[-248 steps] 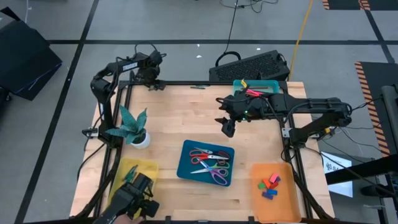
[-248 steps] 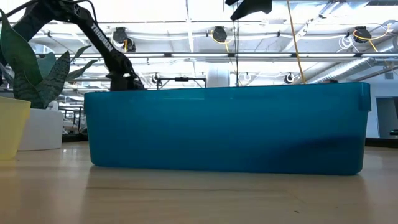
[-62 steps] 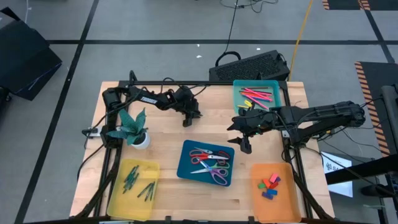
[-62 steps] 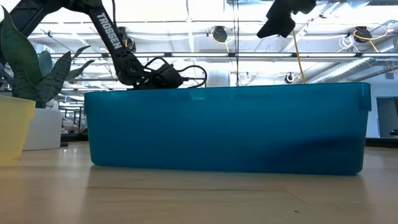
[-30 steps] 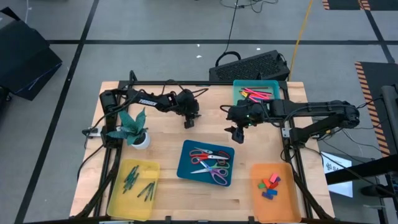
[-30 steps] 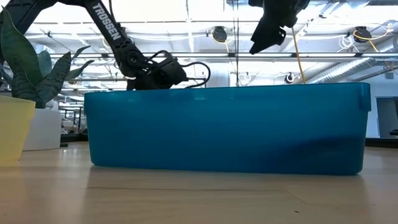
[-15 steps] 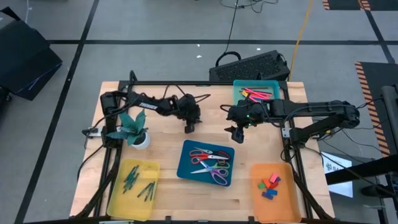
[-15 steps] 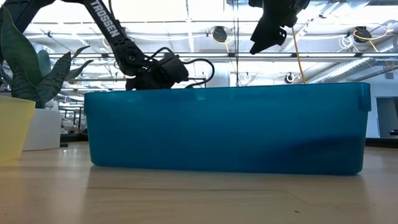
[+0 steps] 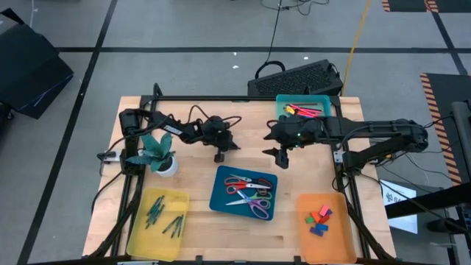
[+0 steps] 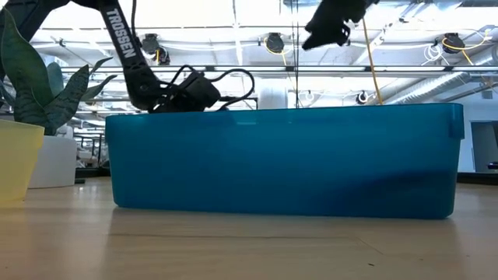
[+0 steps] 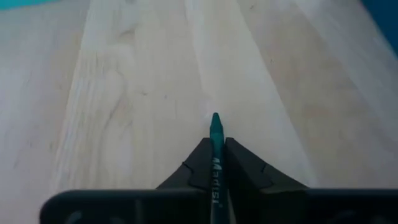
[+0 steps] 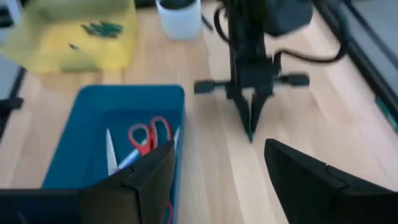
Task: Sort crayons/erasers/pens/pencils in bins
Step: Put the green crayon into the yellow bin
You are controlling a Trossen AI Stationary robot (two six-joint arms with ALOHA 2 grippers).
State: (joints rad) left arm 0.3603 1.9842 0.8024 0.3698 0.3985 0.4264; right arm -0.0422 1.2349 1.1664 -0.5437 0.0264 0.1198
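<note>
The left hand (image 9: 218,156) sits just above centre in the high view, over bare pale wood grain of the surface (image 9: 195,118). Its tapered dark fingers (image 11: 239,163) are pinched narrowly on a slim teal crayon (image 11: 215,134), whose pointed tip pokes out beyond them toward the planks. The right hand (image 9: 280,156) hangs to the right of centre, its blocky fingers (image 12: 148,174) spread wide and holding nothing.

Below both lies the opaque dark blue bin (image 9: 216,193) with rounded corners, holding scissors (image 9: 246,193) with red and coloured loop handles. The translucent yellow bin (image 9: 140,230) at lower left holds thin green sticks. The translucent orange bin (image 9: 339,234) at lower right holds the chunky erasers (image 9: 318,218). The teal bin (image 9: 282,107) at upper right holds pink and red sticks.
</note>
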